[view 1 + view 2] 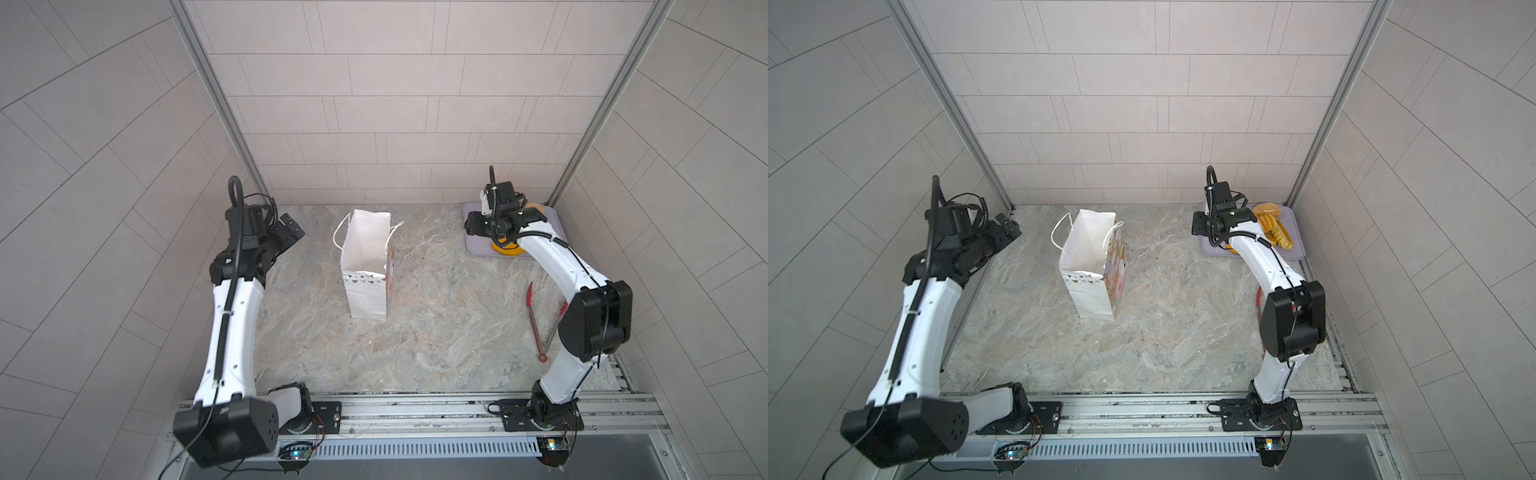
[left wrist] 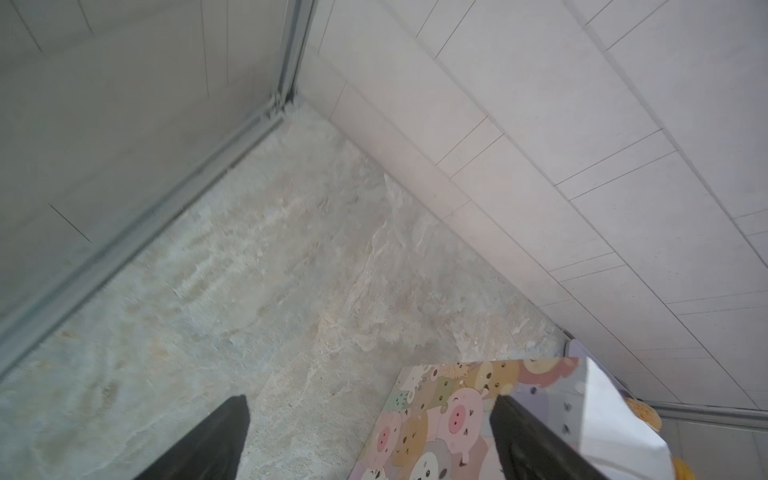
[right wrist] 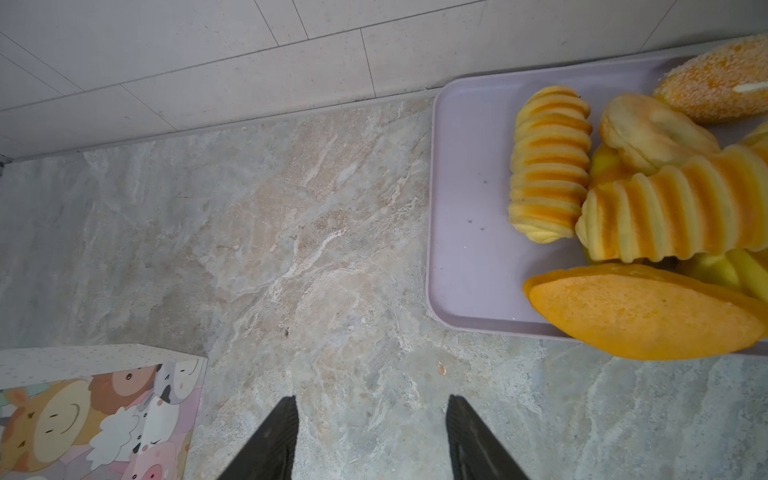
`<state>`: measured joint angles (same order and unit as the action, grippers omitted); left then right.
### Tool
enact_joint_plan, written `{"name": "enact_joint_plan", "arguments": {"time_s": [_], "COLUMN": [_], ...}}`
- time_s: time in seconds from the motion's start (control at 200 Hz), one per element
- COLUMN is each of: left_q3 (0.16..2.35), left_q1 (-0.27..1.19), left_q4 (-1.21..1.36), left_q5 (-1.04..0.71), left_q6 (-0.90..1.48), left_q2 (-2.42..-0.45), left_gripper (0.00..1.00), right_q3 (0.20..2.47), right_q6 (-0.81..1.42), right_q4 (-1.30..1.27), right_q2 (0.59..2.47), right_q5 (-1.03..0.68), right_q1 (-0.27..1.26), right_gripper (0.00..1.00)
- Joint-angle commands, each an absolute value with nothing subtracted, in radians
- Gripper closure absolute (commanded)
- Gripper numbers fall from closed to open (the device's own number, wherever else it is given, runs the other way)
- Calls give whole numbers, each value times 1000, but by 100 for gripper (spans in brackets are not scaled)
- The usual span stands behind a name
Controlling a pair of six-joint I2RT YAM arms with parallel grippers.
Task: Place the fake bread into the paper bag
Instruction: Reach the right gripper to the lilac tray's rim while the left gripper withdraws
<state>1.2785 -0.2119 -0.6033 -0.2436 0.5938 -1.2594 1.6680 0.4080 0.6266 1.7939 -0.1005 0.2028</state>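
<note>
The white paper bag (image 1: 368, 266) (image 1: 1092, 266) stands upright and open-mouthed at mid-table; its cartoon-animal side shows in both wrist views (image 2: 449, 415) (image 3: 95, 411). The fake bread is piled on a lilac tray (image 3: 469, 208) at the back right: two ridged loaves (image 3: 548, 162) (image 3: 673, 212), a smooth orange oval (image 3: 640, 311), a tan bun (image 3: 648, 129) and a seeded one (image 3: 715, 83). My right gripper (image 3: 372, 398) (image 1: 471, 224) hovers open and empty over bare table beside the tray's left edge. My left gripper (image 2: 372, 399) (image 1: 291, 230) is wide open, empty, left of the bag.
Red-tipped tongs (image 1: 540, 324) lie on the table near the right arm's elbow. Tiled walls close in the back and both sides. The right arm covers much of the tray (image 1: 473, 245) in both top views, with some bread (image 1: 1273, 224) showing past it.
</note>
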Motion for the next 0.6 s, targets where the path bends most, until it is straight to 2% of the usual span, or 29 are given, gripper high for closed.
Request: {"name": "enact_joint_plan", "arguments": {"time_s": [0.0, 0.23, 0.595], "left_q3": [1207, 1115, 1005], "left_q1": [-251, -267, -267], "left_q4": [-467, -389, -346], "left_q5": [-427, -447, -499], "left_q6": [680, 681, 670], "left_q2": [-1298, -1331, -1330], "left_gripper": [4, 4, 5], "right_q3": [1751, 1924, 2088], "right_q6": [399, 391, 394], "right_q4": [697, 768, 834], "right_q2": [1879, 2081, 2292], "right_q5": [-54, -22, 3], "right_q1": [202, 201, 186], "right_gripper": [47, 54, 56]}}
